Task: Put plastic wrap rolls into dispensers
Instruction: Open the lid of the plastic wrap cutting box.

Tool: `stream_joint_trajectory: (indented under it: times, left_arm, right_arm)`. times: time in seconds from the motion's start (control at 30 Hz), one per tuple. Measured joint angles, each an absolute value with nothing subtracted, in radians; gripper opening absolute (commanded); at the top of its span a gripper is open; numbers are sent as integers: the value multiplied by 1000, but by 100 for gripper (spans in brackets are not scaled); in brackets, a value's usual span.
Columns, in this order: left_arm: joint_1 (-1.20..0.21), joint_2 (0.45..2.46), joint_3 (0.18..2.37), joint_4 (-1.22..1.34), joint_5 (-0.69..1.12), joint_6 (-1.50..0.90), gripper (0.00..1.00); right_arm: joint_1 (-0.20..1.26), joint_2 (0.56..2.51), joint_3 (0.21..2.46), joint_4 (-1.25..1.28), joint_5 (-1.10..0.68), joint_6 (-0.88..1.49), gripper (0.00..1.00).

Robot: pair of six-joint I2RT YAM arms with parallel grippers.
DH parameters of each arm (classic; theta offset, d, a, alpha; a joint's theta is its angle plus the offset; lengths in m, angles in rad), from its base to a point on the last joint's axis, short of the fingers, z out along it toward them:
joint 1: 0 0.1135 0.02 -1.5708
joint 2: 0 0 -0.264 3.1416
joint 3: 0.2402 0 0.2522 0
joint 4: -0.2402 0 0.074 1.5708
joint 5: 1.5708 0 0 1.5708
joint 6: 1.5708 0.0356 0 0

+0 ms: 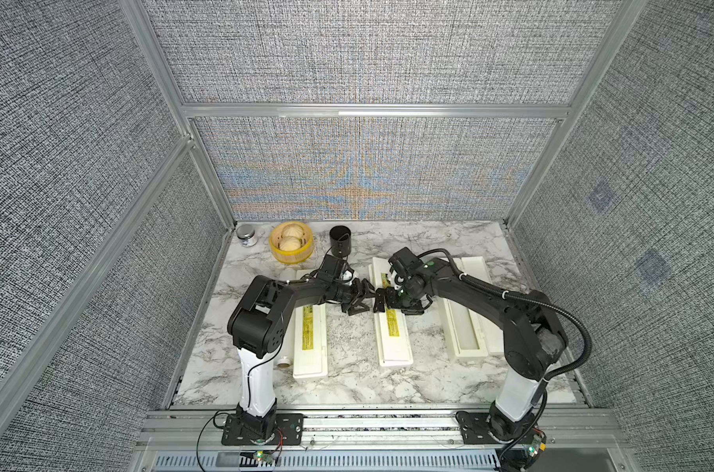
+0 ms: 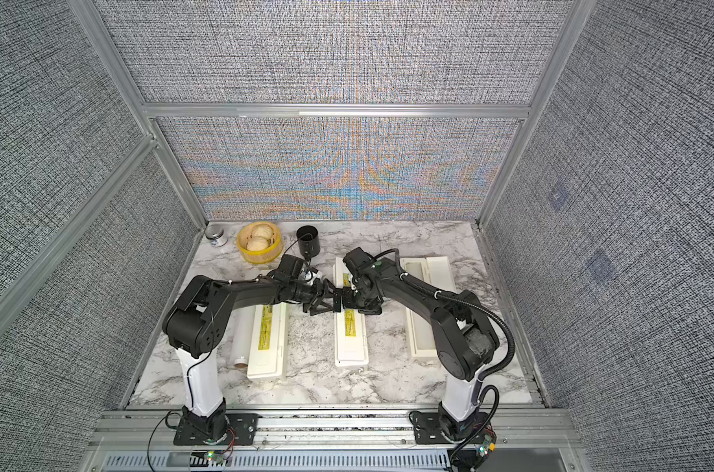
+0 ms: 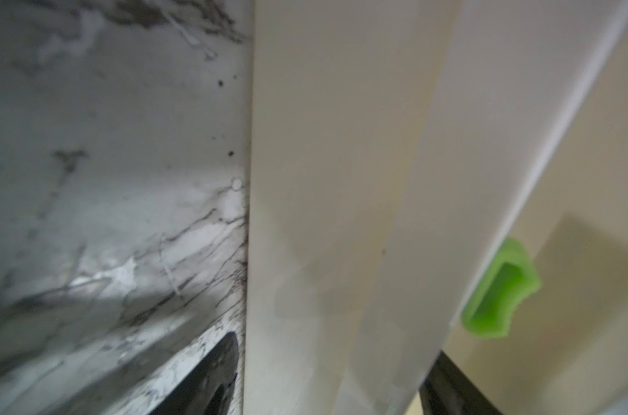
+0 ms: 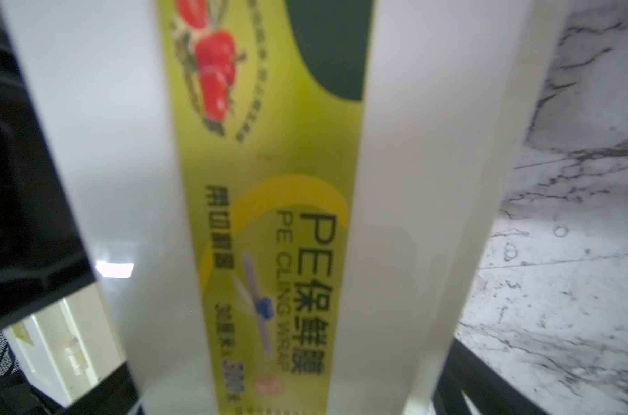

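The left end effector (image 1: 359,304) is about half spread, with one of its fingers (image 3: 204,366) outside and one inside the long edge of the middle dispenser (image 1: 396,351) on the left arm's side. Its wrist view is too close and blurred to tell whether it pinches that edge or only brackets it. The right end effector (image 1: 381,305) is spread wide and points down astride the same box across its width, over the yellow label (image 4: 269,215); I cannot tell whether it presses the sides.

The step in hand looks like raising this lid: the left wrist view shows a gap under the lid edge, with a green tab (image 3: 499,291) inside. To do it well, I judge, the left should swing the free edge up in an arc about the hinge. That hinge is likely on the right arm's side, as on the open dispenser (image 1: 467,327). Meanwhile the right should steady the base low, clear of the lid, or the light box may slide on the worktop (image 1: 347,367).

All three dispensers lie flat and apart, with their long axes running from the robot's side toward the far wall, nearly parallel. A plastic wrap roll (image 2: 240,339) lies just beside the closed left dispenser (image 1: 310,347) on its outer side, parallel to it, with one core end toward the robot
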State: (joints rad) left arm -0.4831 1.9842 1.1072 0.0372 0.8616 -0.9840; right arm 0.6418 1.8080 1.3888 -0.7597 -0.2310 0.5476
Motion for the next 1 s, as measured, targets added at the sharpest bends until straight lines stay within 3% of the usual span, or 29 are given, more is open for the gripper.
stream_joint_trajectory:
  times: [0.7,1.0]
  left_arm:
    - [-491,2024,1144,20,881,-947,70]
    - [-490,2035,1146,36,893,-940,69]
  right_arm:
    - [660,1793,1417,-824,-136,499,98]
    - [630,1760,1395,-820,-188,503,88]
